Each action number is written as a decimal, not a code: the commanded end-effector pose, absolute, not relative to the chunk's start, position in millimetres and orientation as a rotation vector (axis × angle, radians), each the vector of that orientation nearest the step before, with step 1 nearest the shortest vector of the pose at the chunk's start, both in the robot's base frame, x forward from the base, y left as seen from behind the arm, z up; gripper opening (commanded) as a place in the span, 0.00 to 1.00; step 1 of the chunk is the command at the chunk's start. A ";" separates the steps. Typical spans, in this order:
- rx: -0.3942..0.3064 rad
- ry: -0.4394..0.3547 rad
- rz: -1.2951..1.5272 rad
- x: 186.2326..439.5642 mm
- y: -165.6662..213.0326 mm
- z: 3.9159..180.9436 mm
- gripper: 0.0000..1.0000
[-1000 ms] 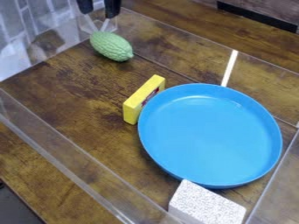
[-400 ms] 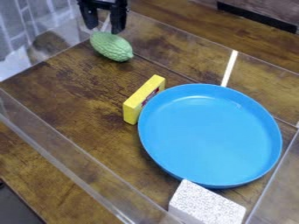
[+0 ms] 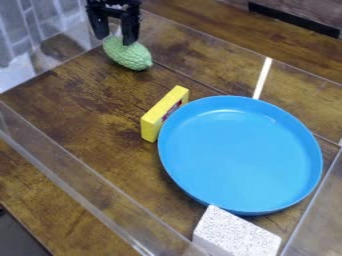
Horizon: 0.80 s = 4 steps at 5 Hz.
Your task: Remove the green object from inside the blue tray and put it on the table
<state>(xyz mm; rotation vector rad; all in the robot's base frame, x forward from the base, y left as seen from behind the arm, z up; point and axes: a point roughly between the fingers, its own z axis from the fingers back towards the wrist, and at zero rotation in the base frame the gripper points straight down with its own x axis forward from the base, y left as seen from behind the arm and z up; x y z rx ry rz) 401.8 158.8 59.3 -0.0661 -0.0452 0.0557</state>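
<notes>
The green object (image 3: 130,55), a small bumpy oval, lies on the dark wooden table (image 3: 80,110) at the far left, well outside the blue tray (image 3: 241,152). The round blue tray sits at the right with nothing in it. My gripper (image 3: 118,27) hangs just above the far end of the green object, open, its two dark fingers straddling the object's top edge. I cannot tell whether the fingers touch it.
A yellow rectangular block (image 3: 164,112) leans on edge against the tray's left rim. A grey-white speckled sponge block (image 3: 237,233) sits at the tray's near edge. Clear plastic walls (image 3: 60,165) enclose the table.
My gripper has come down from the top edge of the view toward the green object and now stands right over it. The green object, tray and blocks have not moved.
</notes>
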 end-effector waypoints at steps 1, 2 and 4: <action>-0.045 -0.112 0.056 402.2 161.2 79.6 1.00; -0.050 -0.129 0.093 408.5 158.8 87.9 1.00; -0.066 -0.159 0.150 414.6 147.6 111.1 1.00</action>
